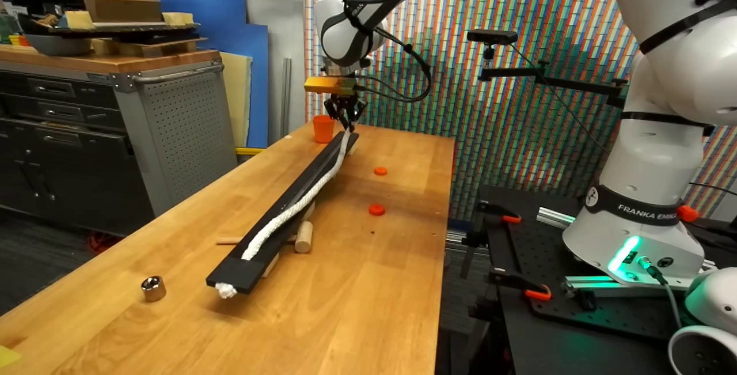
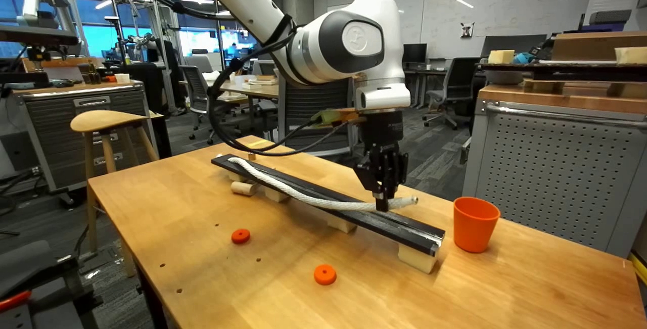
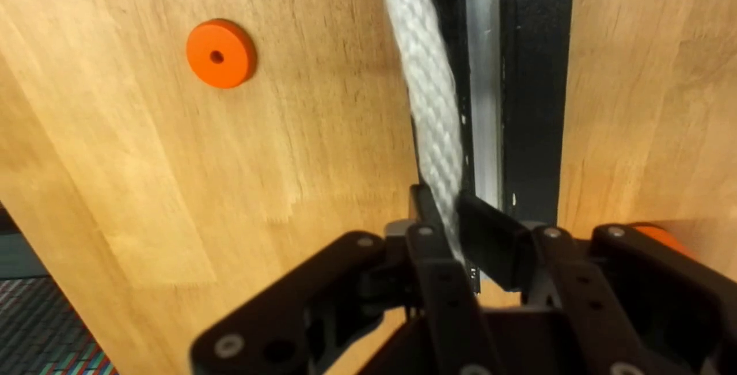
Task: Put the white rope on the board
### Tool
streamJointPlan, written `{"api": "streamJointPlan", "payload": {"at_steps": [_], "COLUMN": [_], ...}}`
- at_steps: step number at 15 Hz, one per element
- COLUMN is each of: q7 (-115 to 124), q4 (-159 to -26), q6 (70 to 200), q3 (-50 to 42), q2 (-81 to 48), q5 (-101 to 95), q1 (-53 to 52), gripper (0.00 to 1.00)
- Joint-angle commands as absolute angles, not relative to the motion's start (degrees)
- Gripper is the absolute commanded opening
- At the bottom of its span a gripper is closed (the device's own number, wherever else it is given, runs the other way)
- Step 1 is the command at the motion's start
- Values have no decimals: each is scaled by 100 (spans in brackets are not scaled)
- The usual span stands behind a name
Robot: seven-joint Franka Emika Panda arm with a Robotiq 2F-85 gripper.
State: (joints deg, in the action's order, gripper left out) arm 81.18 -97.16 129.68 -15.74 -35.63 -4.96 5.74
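Observation:
The white rope (image 1: 311, 193) runs along most of the board (image 1: 227, 276), a black plank raised on wooden blocks. In both exterior views one end of the rope rests on the plank, while its middle bows out along the long edge on the side of the orange discs. My gripper (image 2: 382, 205) is shut on the rope near its opposite end, just above the board, and a short free tip pokes out past the fingers, slightly raised. Seen from the wrist, the rope (image 3: 429, 93) slants between the fingertips, left of the board's pale central strip (image 3: 485, 75).
An orange cup (image 2: 475, 224) stands beyond the board's end near the gripper. Two orange discs (image 2: 325, 274) lie on the table to one side. A wooden dowel (image 1: 304, 237) sits beside the plank, and a metal ring (image 1: 154, 288) is on the opposite side.

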Motion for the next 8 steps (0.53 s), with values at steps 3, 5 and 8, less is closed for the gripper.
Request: {"api": "streamJointPlan", "payload": {"at_steps": [3,5,8], "q7": [8417,8421,8267], "q4": [-9533,-9506,-9468], "q6": [13011,13005,13001], "q3": [-1619,-1580,-1464], "q2": [-3609,-3630,-3716], "q5": [-208,-95,103], "q1": [692,746,803], "gripper": [4,4,4]}}
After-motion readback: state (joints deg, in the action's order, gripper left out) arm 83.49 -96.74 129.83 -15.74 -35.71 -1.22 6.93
